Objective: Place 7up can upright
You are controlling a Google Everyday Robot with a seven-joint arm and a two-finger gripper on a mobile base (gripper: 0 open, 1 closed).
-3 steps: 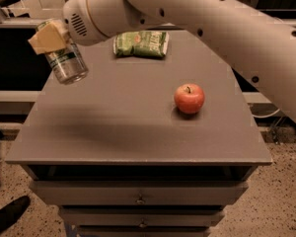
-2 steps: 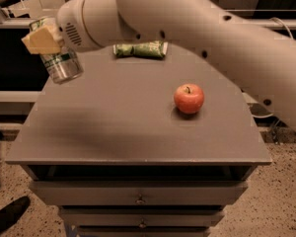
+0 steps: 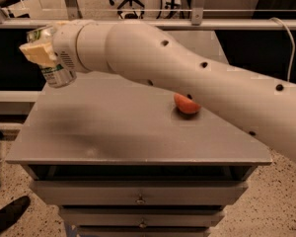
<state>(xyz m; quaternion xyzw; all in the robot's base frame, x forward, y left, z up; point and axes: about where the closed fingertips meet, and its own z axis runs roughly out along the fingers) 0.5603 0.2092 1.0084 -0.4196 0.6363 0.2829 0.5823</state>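
The 7up can, silvery with green lettering, hangs roughly upright in the air above the far left corner of the grey table. My gripper, with cream-coloured fingers, is shut on the can's upper part. The can's lower end sits a little above the table top. My white arm reaches in from the right across the table.
A red apple sits on the table right of centre, partly hidden by my arm. The table has drawers at the front. A railing and an office chair stand behind. The green snack bag is hidden behind my arm.
My arm has swung lower across the table and now covers the snack bag and part of the apple. The can stays held near the far left corner, at about the same height and slightly more to the left.
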